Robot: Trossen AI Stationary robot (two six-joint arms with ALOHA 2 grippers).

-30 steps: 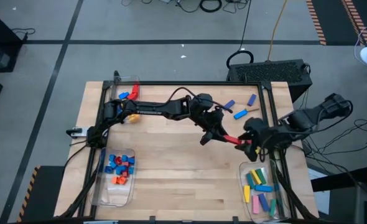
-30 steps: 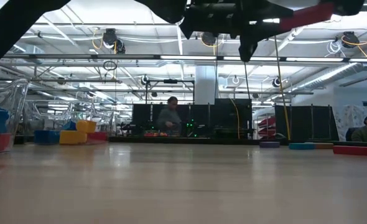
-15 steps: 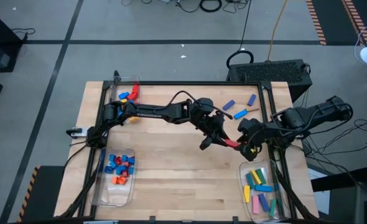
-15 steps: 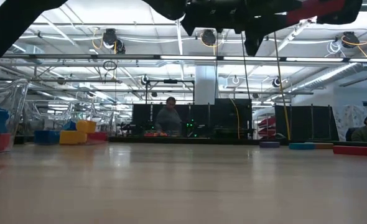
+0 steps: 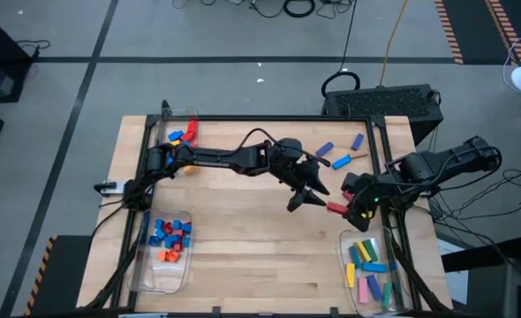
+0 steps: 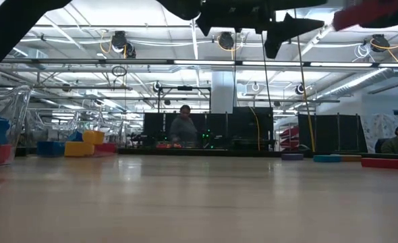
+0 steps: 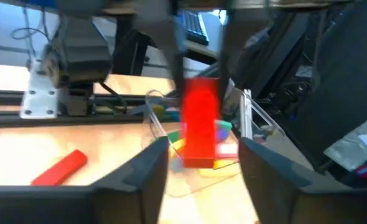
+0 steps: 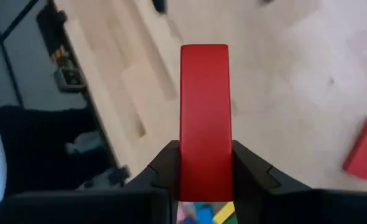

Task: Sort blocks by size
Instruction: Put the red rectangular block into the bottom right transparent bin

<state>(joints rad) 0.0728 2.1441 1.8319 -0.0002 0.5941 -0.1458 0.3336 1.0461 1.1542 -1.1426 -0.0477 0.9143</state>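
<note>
Three clear bins [image 5: 162,256] sit on the desk [image 5: 243,247]. The one at the front left holds small blue, red and orange blocks [image 5: 170,237]. The one at the front right [image 5: 371,265] holds long bars [image 5: 368,263] in green, yellow, blue, orange and pink. The one at the back left corner [image 5: 181,132] holds a red and a blue block.

Above the right part of the desk the right gripper [image 5: 347,204] has its fingers [image 8: 246,168] clamped on a long red bar [image 5: 337,208], which sticks out past the fingertips in the right wrist view. The left gripper [image 5: 306,196] hangs just beside it with its fingers [image 7: 147,168] spread and nothing between them; the left wrist view shows the bar upright beyond its fingertips, apart from them.

Three loose blue bars [image 5: 340,162] lie on the wood near the back right. Another red block [image 8: 361,149] lies flat on the desk.

The desk is pale wood with a black frame [image 5: 269,117]. Beyond it the low view shows a large hall with ceiling lights [image 6: 185,62], dark screens and a person [image 6: 183,127] seated far back.
</note>
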